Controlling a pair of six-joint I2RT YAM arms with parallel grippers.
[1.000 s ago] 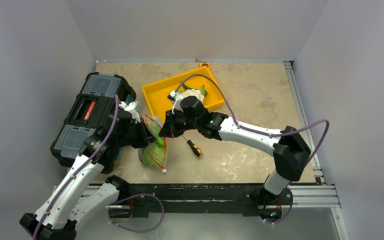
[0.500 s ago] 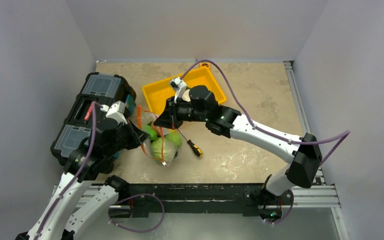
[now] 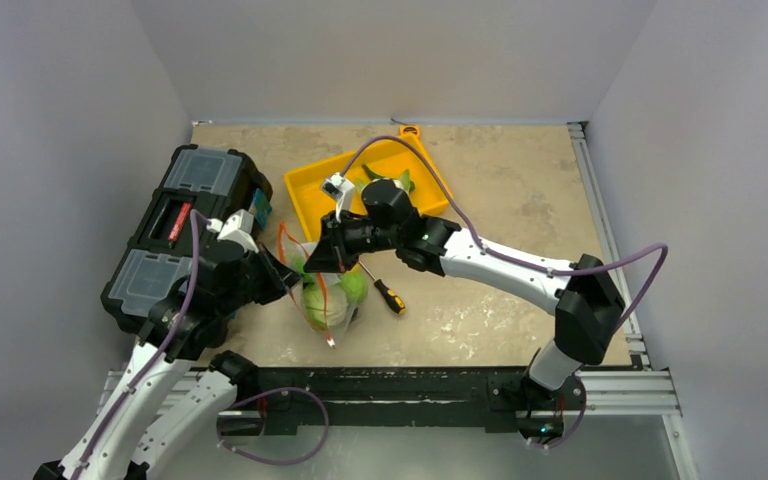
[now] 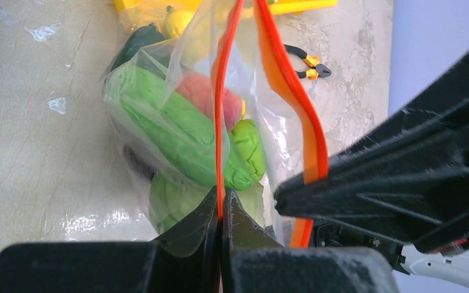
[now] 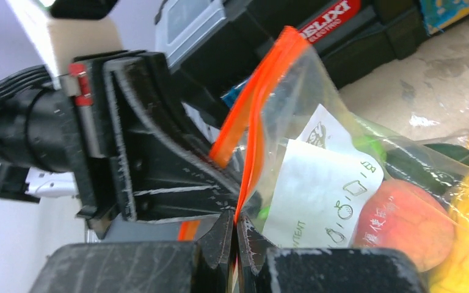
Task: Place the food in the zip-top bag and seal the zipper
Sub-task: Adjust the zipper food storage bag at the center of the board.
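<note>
The clear zip-top bag (image 3: 326, 296) stands on the table between the two arms, full of food: pale green cabbage (image 4: 177, 131), an orange-red fruit (image 5: 403, 226) and other green pieces. My left gripper (image 4: 221, 207) is shut on one side of the red-orange zipper (image 4: 220, 110). My right gripper (image 5: 235, 223) is shut on the other side of the zipper (image 5: 253, 116). The two zipper strips stand apart, so the mouth is open. More food (image 3: 392, 183) lies in the yellow tray, partly hidden by the right arm.
The yellow tray (image 3: 312, 195) stands behind the bag. A black toolbox (image 3: 175, 225) is at the left. A screwdriver (image 3: 386, 291) lies right of the bag. Orange-handled pliers (image 4: 308, 61) lie on the table.
The bag is still sitting wide on the table. Both grippers kept their hold on the zipper and shifted slightly; the right arm moved back toward the left.
</note>
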